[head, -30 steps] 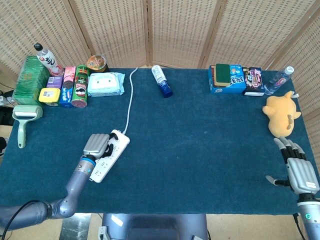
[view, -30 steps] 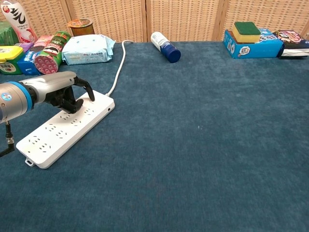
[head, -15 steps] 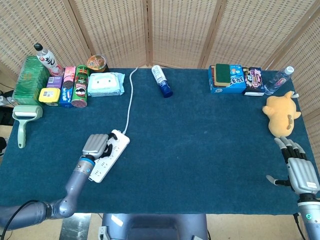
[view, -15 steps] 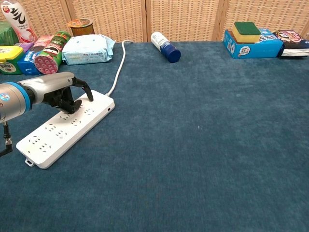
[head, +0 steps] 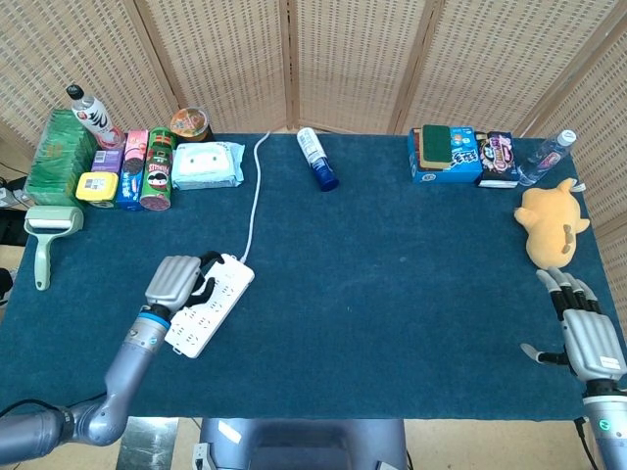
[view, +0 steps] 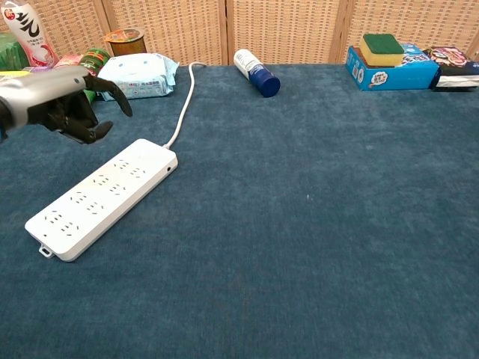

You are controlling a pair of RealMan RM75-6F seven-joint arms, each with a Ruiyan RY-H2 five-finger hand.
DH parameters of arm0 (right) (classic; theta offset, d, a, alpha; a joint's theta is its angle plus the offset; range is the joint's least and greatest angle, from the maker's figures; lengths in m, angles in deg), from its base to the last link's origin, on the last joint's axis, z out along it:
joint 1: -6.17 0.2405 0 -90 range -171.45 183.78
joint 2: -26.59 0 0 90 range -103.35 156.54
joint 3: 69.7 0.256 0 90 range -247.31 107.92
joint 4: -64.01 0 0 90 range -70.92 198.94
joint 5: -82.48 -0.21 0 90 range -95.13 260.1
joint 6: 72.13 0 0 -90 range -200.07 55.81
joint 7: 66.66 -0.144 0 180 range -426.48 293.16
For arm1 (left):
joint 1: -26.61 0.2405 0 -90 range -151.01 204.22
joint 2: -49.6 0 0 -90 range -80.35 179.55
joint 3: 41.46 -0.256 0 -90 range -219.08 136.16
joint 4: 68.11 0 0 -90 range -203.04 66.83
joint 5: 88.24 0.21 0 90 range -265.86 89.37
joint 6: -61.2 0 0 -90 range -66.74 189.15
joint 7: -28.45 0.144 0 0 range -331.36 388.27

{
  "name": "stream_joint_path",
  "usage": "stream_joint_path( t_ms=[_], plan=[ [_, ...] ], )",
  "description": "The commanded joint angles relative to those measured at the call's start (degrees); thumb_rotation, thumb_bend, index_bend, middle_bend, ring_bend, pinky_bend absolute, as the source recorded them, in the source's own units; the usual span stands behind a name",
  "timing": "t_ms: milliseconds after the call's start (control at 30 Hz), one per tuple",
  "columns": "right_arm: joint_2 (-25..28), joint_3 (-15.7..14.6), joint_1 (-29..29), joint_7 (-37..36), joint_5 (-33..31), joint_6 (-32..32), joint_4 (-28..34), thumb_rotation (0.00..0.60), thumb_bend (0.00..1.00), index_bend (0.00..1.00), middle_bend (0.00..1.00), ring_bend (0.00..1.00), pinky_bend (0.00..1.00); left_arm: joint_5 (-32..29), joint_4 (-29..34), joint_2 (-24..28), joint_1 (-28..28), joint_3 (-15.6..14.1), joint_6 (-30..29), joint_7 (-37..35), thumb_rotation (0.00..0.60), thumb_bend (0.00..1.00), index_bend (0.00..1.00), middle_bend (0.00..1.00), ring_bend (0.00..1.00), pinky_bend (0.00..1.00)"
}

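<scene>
At the near right edge of the blue table [head: 392, 294], the right hand [head: 586, 333] hovers flat above the table with its fingers stretched out and slightly apart, holding nothing; a yellow plush toy [head: 549, 223] sits just beyond it.

On the near left, the left hand [view: 63, 105] hovers above and just left of the white power strip [view: 101, 197], clear of it. Its fingers [view: 112, 91] are curled loosely downward with gaps between them, and nothing is in them. The power strip lies flat and slanted, its near end pointing toward the near left edge and its far end toward the middle of the table. A white cord [head: 255, 191] runs from that far end straight back to the far edge.

Further left, a green lint roller [head: 49, 235] lies at the table's left side. Beyond it, the far left corner holds a cluster: a green box [head: 57, 157], a yellow-lidded tub [head: 96, 186], a green can of crisps [head: 157, 176] on its side, a pack of wet wipes [view: 138, 75], a round tin [head: 189, 122] and a white bottle [head: 90, 116].

A blue-capped spray bottle [view: 256, 72] lies on its side at the far middle. To the far right stand a blue box [view: 393, 71] with a green and yellow sponge [view: 382, 48] on top, a dark snack packet [head: 499, 157] and a water bottle [head: 545, 157].
</scene>
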Motion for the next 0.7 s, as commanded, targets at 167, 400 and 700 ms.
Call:
stream_joint_path(
  t_ms=[167, 400, 700],
  plan=[
    [0.1, -0.2, -0.3, 0.4, 0.6, 0.7, 0.6, 0.600, 0.00, 0.00, 0.02, 0.02, 0.00, 9.2, 7.0, 10.1, 8.3, -6.5, -10.5, 2.5, 0.600, 0.21, 0.00, 0.03, 0.05, 0.24],
    [0.1, -0.5, -0.7, 1.6, 1.5, 1.9, 1.4, 0.600, 0.00, 0.00, 0.02, 0.02, 0.00, 15.4, 6.6, 14.9, 17.3, -11.6, -19.5, -1.7, 0.600, 0.13, 0.00, 0.00, 0.00, 0.02],
    [-0.5, -0.2, -1.4, 3.2, 2.7, 4.6, 1.2, 0.600, 0.00, 0.00, 0.03, 0.02, 0.00, 18.5, 3.6, 16.2, 25.6, -13.7, -26.3, -7.6, 0.600, 0.13, 0.00, 0.00, 0.00, 0.00]
  ],
)
